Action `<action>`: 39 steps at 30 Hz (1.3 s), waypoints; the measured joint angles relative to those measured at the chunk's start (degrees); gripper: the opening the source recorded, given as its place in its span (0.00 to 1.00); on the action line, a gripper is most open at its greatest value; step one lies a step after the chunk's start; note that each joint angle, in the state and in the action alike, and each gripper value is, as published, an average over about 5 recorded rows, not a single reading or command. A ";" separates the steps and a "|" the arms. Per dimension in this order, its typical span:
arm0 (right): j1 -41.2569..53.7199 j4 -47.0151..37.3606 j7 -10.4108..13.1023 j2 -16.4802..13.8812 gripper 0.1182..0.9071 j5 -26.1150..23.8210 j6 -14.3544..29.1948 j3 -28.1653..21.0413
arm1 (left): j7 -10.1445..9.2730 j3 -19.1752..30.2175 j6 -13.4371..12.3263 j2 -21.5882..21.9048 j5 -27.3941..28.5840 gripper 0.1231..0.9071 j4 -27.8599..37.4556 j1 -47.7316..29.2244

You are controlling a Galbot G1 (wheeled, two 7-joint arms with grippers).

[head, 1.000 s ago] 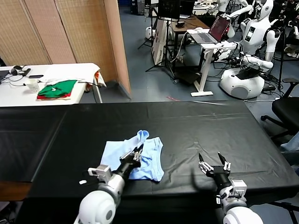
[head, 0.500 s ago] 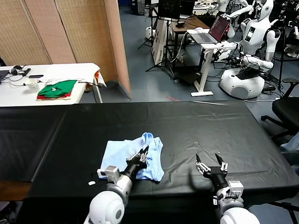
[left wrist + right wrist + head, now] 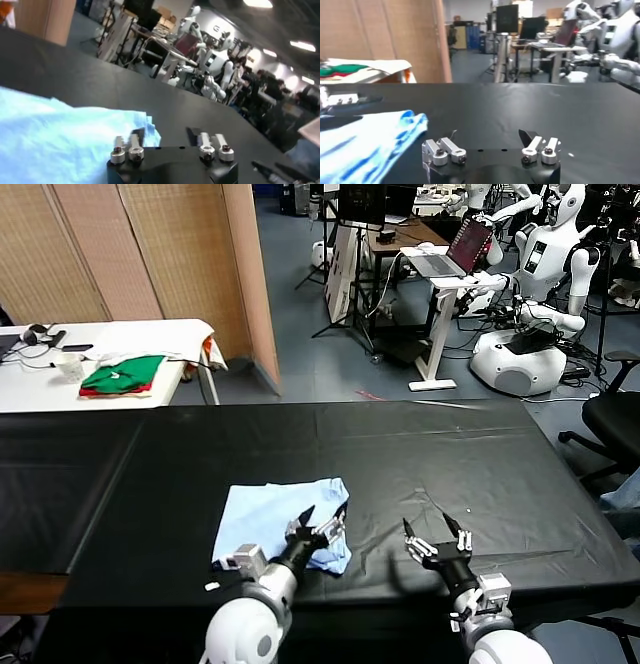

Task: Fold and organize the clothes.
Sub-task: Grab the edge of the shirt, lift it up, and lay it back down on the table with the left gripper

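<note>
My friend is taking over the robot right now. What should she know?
Left gripper: open, at the right edge of the light-blue T-shirt, holding nothing.
Right gripper: open and empty, above the black table, to the right of the shirt.
The shirt lies mostly flat, partly folded, near the table's front edge.
Done: one side seems folded over.
Left: probably more folds and tidying.

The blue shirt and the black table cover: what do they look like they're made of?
Shirt: thin, soft woven or knit cloth, probably cotton; matte, and it lies in limp folds and layered edges. Table cover: probably a smooth plastic or coated sheet; it has a faint sheen and shallow creases across it, though the look alone can't settle it.
</note>
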 joint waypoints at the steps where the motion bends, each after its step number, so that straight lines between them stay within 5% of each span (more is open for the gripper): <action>1: 0.35 0.09 -0.04 -0.53 1.00 0.19 -0.30 -0.62 | 0.30 -0.61 -0.40 0.38 0.87 0.99 -0.25 -0.17; 12: 5.37 -2.09 -0.44 -1.77 1.00 0.21 -0.95 -7.59 | 5.94 -10.66 -6.98 9.19 12.89 1.00 1.00 1.41; 28: 2.88 -0.36 0.05 -1.47 1.00 1.79 -0.67 -5.88 | 7.06 -21.12 -5.45 8.93 -1.80 1.00 5.90 3.52; 39: 3.18 -0.54 0.34 -1.35 1.00 1.67 -0.83 -5.85 | 7.93 -20.41 -6.77 6.75 -0.74 1.00 7.07 5.60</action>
